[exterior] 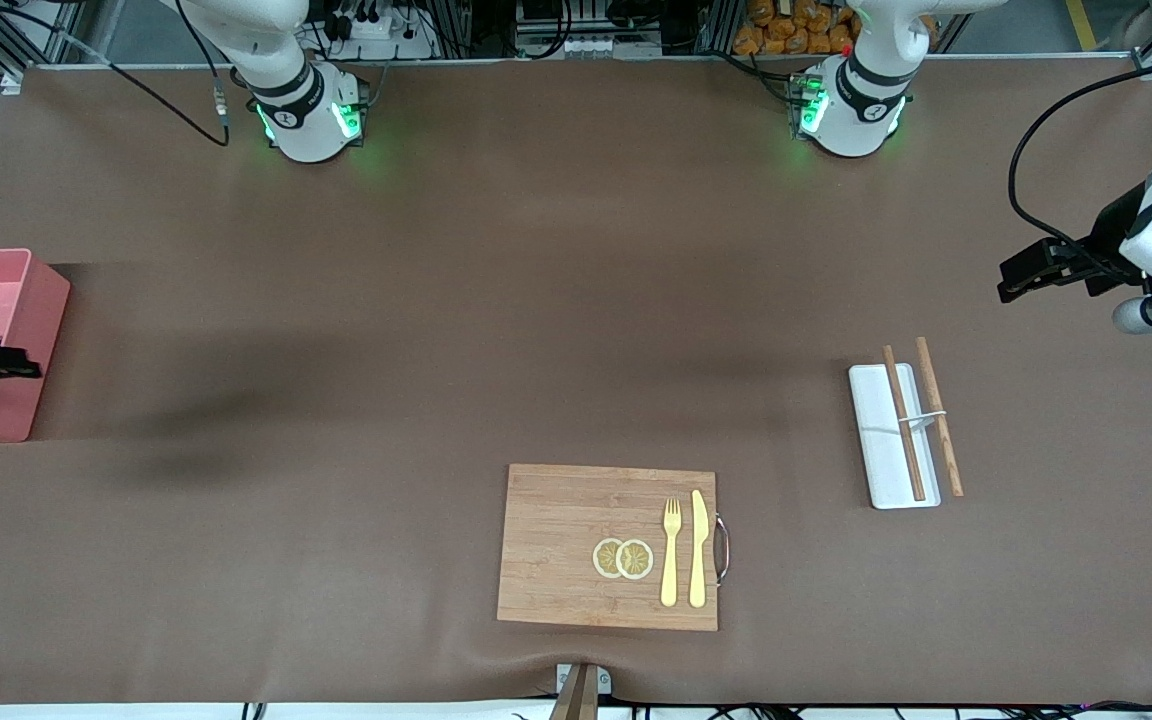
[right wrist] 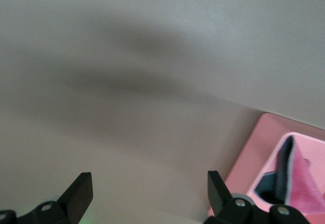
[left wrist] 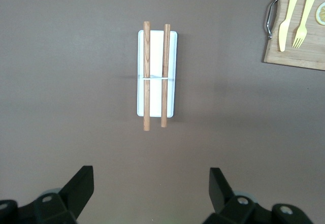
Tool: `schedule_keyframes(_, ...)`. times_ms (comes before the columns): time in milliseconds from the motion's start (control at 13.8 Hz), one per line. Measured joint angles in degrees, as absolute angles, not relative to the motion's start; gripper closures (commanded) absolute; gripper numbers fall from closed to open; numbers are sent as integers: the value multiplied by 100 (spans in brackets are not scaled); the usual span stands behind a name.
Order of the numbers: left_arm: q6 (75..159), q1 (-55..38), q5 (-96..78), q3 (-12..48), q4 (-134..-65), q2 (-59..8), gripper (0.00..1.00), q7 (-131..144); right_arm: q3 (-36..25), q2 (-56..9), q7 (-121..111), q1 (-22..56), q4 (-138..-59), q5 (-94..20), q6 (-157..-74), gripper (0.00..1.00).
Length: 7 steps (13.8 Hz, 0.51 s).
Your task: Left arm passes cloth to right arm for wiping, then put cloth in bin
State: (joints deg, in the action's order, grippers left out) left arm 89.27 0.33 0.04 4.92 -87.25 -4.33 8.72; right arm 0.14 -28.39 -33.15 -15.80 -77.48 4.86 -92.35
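The salmon-pink bin (exterior: 31, 330) stands at the right arm's end of the table. In the right wrist view the magenta cloth (right wrist: 307, 181) lies inside the bin (right wrist: 259, 148), with a dark grey fold showing. My right gripper (exterior: 6, 368) hangs at the bin's wall. It is open (right wrist: 148, 188) with only tabletop between its fingers. My left gripper (exterior: 1026, 272) is up in the air at the left arm's end of the table. It is also open (left wrist: 151, 186) and holds nothing. In the front view the cloth is hidden.
A flat white tray (exterior: 881, 450) with two wooden chopsticks (exterior: 904, 420) lies toward the left arm's end. A wooden cutting board (exterior: 556, 540) carries a yellow fork (exterior: 671, 550), a knife (exterior: 698, 545) and lemon slices (exterior: 623, 558) near the front edge.
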Motion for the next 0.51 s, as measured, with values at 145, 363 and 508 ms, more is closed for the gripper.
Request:
schedule_keyframes(145, 8927, 32, 4, 492, -8725, -433, 0, 872, 18, -2839, -2817, -1246, -7767, 476, -9139, 0)
schedule_keyframes(363, 8927, 30, 4, 493, -8725, -433, 0, 872, 22, -2837, -2099, -960, -7768, 222, -9082, 0)
schedule_keyframes(508, 8927, 31, 4, 492, -8725, -433, 0, 872, 22, -2792, -1563, -886, -7758, 62, -9081, 0)
